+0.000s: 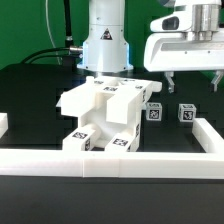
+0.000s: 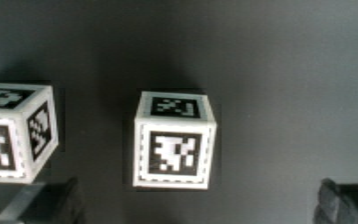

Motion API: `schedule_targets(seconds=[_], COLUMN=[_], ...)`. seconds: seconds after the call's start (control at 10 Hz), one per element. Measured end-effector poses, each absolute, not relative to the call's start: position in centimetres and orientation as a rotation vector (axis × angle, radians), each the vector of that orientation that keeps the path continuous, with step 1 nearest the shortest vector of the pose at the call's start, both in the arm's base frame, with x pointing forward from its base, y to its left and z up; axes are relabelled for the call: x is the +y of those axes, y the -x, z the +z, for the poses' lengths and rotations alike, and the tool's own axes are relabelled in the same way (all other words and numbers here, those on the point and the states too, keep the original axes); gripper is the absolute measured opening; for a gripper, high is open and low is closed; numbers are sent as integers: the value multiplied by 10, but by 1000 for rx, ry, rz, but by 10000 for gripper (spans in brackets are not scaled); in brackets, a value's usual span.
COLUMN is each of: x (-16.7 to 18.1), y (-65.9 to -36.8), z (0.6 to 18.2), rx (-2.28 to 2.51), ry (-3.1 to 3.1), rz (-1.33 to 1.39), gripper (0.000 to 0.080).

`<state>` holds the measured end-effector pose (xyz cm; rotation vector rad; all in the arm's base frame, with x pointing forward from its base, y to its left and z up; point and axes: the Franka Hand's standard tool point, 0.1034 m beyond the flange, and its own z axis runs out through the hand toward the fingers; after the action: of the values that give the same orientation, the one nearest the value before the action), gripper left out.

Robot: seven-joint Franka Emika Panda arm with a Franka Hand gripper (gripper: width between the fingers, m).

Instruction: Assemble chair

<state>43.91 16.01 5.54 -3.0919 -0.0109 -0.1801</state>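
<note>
The claw (image 1: 191,82) hangs over the far right of the black worktop (image 1: 30,100), as the exterior view shows it, with its jaws spread wide apart and nothing between them. Below it, clear of the fingers (image 1: 168,82), two small white pieces of the chair stand on the worktop, each bearing black-and-white square tags. The right block (image 1: 186,113) sits roughly under the middle of the claw. The left block (image 1: 153,112) stands near it, with a strip of bare worktop between the two. Further to the exterior view's left, about mid-worktop, the larger chair parts (image 1: 105,118) lie together as a heap of blocky white pieces, with tags showing on their top and right-hand faces. The left block is close to the heap's right edge; whether they touch cannot be told. A low white border wall (image 1: 110,162) runs along the near edge and turns back along the right side. The arm's white base (image 1: 105,45) stands beyond the heap. In the wrist view the right block (image 2: 172,140) stands upright on the dark worktop between the two dark fingertips (image 2: 34,208), touching neither. The left block (image 2: 16,130) is cut off by the picture's edge, apart from the first.
</note>
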Motion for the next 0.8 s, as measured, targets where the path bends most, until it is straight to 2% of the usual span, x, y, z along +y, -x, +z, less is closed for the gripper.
schedule_targets(seconds=[0.2, 0.4, 0.8], x=[160, 160, 160], y=[-440, -457, -450], z=[54, 40, 22], rx=[-11, 0, -3], ry=[3094, 3103, 3120], rz=[-178, -181, -153], gripper=[649, 649, 649])
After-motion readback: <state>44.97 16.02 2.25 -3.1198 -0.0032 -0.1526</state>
